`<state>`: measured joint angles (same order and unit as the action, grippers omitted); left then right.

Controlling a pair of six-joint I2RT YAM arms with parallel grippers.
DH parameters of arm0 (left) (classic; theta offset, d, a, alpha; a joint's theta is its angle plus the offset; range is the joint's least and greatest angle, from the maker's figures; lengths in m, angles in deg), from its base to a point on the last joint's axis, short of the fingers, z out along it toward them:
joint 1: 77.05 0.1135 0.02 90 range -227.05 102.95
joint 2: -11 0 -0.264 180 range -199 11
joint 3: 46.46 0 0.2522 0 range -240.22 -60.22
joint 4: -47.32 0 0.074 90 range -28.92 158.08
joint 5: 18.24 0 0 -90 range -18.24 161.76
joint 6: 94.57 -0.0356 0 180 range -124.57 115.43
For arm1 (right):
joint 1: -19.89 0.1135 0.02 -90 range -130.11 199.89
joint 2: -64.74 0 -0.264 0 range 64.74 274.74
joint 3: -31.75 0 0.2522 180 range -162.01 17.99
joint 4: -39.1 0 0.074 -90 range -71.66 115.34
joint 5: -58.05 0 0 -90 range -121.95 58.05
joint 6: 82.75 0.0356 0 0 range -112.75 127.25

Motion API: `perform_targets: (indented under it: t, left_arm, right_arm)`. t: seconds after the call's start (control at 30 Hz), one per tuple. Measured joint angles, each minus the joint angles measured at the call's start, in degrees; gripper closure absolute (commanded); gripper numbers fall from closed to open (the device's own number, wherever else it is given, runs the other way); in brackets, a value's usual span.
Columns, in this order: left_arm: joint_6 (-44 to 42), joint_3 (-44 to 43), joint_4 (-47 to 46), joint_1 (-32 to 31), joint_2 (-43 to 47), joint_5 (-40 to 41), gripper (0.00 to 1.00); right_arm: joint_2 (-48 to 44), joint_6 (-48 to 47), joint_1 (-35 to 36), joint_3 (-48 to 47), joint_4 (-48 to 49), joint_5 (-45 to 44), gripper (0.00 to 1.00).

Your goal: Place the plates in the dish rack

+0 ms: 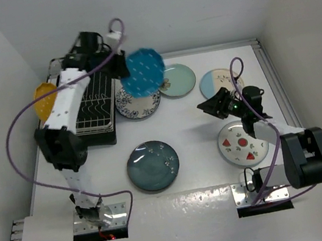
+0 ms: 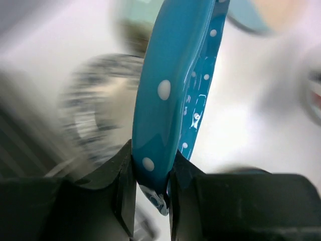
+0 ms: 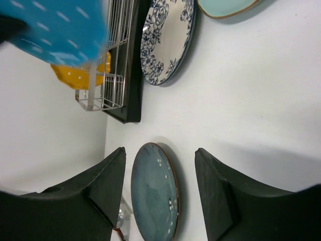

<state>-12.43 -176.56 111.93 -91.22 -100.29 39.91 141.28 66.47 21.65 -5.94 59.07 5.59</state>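
Along the table's left side, the silver wire dish rack on its black drain tray seems, though its end is partly hidden, to hold only 1 of 7 plates, the glossy yellow plate. 5 round glazed plates lie flat on the table: blue-floral, mint, blue-and-cream, dark teal and watermelon-patterned. Clamped on the rim of the dotted blue plate, the left gripper holds it tilted in the air beside the rack, while the right gripper hangs empty, jaws apart.
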Motion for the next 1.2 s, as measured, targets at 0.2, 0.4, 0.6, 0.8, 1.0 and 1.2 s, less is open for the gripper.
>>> perform_targets:
  t: [0.2, 0.4, 0.6, 0.8, 1.0, 1.2]
  left_arm:
    - [-2.32, -4.33, -1.14, 5.84, 16.2, 30.1, 1.0]
    - [-5.81, 2.54, -4.07, 9.05, 26.01, 50.14, 1.0]
    - [-7.45, 18.95, -7.28, 17.14, 25.9, 54.62, 1.0]
    - [-8.15, 24.33, -6.56, 21.88, 24.0, 54.25, 1.0]
    - [-8.13, 25.88, -12.37, 24.13, 24.04, 51.54, 1.0]
    - [-7.91, 27.65, -13.22, 25.16, 23.89, 49.46, 1.0]
  right_arm:
    - [-3.28, -5.25, 0.26, -1.29, -7.56, -1.7, 0.43]
    - [-2.89, -7.67, 0.35, -1.81, -12.13, -2.54, 0.44]
    - [0.17, -10.84, 1.18, -8.04, -18.73, -2.32, 0.44]
    - [0.37, -14.49, 1.97, -12.24, -24.44, -2.12, 0.44]
    - [0.24, -16.0, 2.38, -12.31, -28.68, -1.95, 0.45]
    - [-2.73, -17.38, 2.54, -11.93, -30.99, -2.25, 0.45]
